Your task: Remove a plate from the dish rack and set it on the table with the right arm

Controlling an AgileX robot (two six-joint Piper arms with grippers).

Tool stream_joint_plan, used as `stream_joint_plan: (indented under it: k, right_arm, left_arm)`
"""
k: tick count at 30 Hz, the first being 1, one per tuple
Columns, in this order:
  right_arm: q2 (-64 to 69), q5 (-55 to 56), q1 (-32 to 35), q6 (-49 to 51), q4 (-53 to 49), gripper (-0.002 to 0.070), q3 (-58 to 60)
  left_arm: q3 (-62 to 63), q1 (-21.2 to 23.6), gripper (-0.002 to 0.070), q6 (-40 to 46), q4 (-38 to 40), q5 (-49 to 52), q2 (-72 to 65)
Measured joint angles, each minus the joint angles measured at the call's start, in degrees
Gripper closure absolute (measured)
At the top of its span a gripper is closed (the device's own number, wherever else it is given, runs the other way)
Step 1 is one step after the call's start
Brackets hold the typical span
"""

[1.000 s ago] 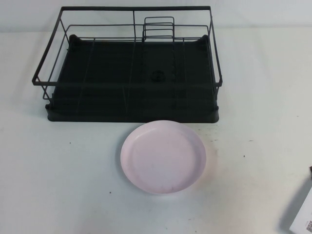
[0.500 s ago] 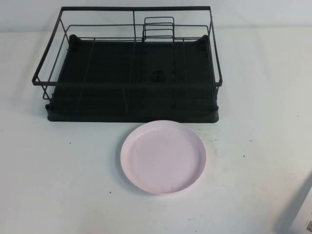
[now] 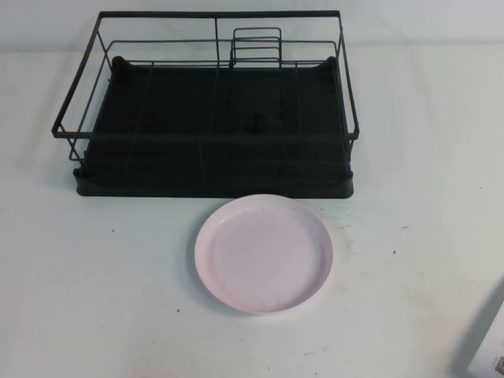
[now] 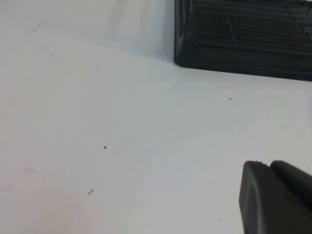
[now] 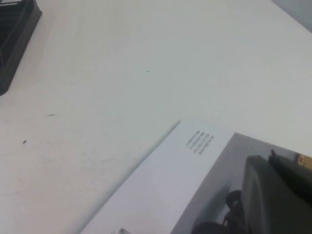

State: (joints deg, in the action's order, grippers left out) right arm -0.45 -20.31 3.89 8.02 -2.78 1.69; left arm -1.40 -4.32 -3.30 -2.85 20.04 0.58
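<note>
While the plate lies flat and right way up on the white bench, it sits just in front of the dish rack, its far rim close to the rack's black tray base but not clearly touching it. The plate is pale pink, round, with a low raised rim, and nothing is on it. The rack shows only its wire frame, the tray base and a small upright wire divider near the back. Neither gripper shows in the high view; only a pale flat object with small print intrudes at that view's lower right corner. Right gripper: seen in its own wrist view as a dark body at the frame edge, above the same pale printed sheet at the bench's near right side, well apart from the plate; jaws fully shut, holding nothing. A corner of the rack base shows far off in that view. Left gripper: a black part at the edge of its wrist view, over bare bench, near the rack's front corner; its jaws are fully shut. It touches nothing visible.
</note>
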Motion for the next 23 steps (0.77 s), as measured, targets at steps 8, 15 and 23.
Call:
stream_joint_plan:
  k: [8, 15, 23]
  right_arm:
    - [0.0, -0.1, -3.5, -3.9, 0.0, 0.0694, 0.0]
    - [0.0, -0.2, -5.0, -4.4, 0.0, 0.0694, 0.0]
    - [0.0, -0.2, -5.0, -4.4, 0.0, 0.0694, 0.0]
  left_arm:
    - [0.0, 0.0, 0.0679, 0.0, 0.0, 0.0, 0.0]
    - [0.0, 0.0, 0.0679, 0.0, 0.0, 0.0, 0.0]
    - [0.0, 0.0, 0.0679, 0.0, 0.0, 0.0, 0.0]
